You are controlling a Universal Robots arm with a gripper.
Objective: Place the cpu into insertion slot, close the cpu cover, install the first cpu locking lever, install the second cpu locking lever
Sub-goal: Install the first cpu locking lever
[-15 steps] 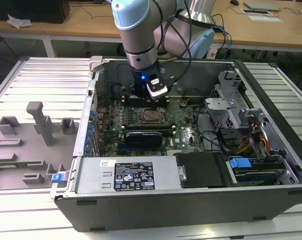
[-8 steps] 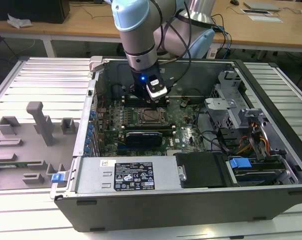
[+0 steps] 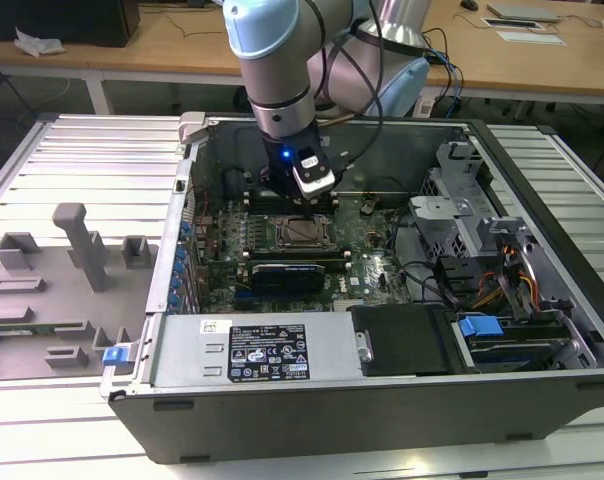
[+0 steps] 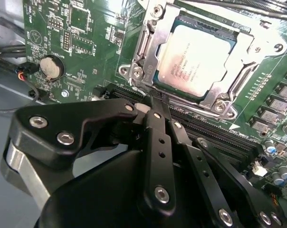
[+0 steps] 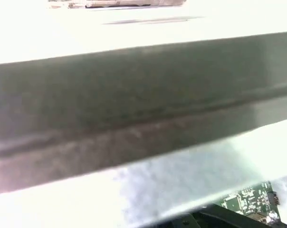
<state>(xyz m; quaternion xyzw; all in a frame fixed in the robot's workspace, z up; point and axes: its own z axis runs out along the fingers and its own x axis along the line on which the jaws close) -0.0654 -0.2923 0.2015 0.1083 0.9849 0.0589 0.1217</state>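
The cpu point(image 4: 193, 59) lies flat in the insertion slot point(image 4: 205, 26), its pale metal top facing up; in the exterior view the cpu point(image 3: 300, 232) sits mid-motherboard inside the open computer case. The silver cpu cover point(image 4: 150, 40) is down around the chip, framing it. A thin silver locking lever point(image 4: 239, 84) runs along one side of the cover; whether it is latched I cannot tell. My gripper point(image 4: 152, 105) hovers just off the cover's corner, over the memory slots, black fingers point(image 4: 157, 137) together and holding nothing. In the exterior view my gripper point(image 3: 294, 205) hangs just behind the socket.
A long black graphics card point(image 3: 287, 272) lies in front of the socket, the power supply point(image 3: 252, 350) nearer still. Drive cage and cables point(image 3: 462, 240) stand to the exterior view's right. A grey fixture tray point(image 3: 52, 290) lies outside the case. The case wall point(image 5: 134, 109) is close.
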